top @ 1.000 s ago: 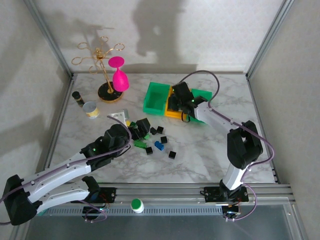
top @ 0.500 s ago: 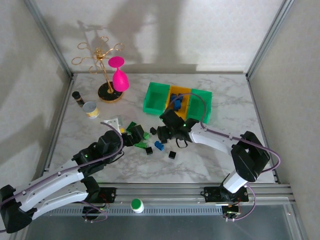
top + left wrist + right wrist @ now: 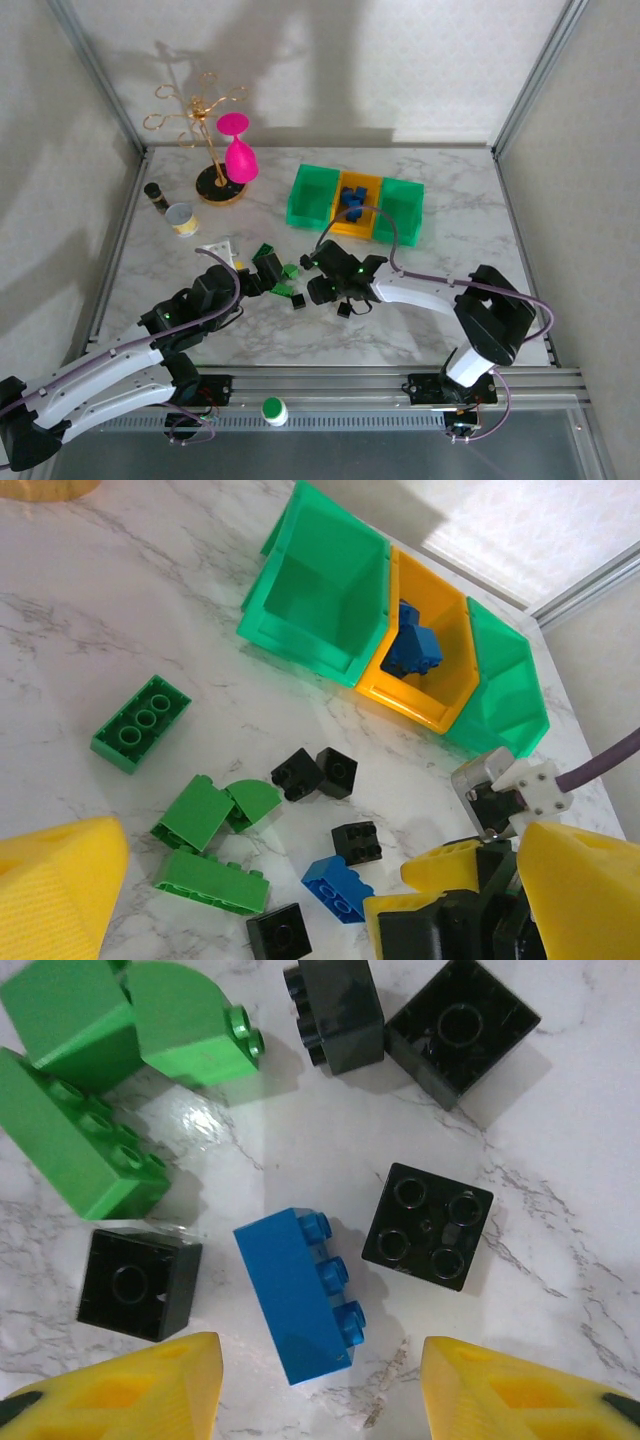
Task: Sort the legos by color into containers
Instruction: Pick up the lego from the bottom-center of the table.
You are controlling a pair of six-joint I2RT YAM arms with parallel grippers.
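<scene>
Legos (image 3: pixel 282 290) lie loose on the marble surface (image 3: pixel 300 345), short of the three joined bins (image 3: pixel 313 195). One blue brick (image 3: pixel 300 1305) lies on its side, studs pointing right, just ahead of the right fingers (image 3: pixel 140 1395) and in line with the gap between them. Those fingers stand partly apart, clear of the brick on both sides, and hold nothing. A four-stud black brick (image 3: pixel 428 1225) sits just right of the blue one and a second black brick (image 3: pixel 140 1282) just left of it. Two more black pieces (image 3: pixel 335 1010) lie farther ahead, and green bricks (image 3: pixel 70 1150) lie ahead to the left.

The left fingers (image 3: pixel 60 880) are spread wide and empty above the surface, with a long green brick (image 3: pixel 140 723) ahead on their left side. Beyond them stands the yellow-orange middle bin (image 3: pixel 440 695) with blue bricks (image 3: pixel 412 648) inside, a green bin touching it on each side. A tin can (image 3: pixel 182 218) stands well off to the left.
</scene>
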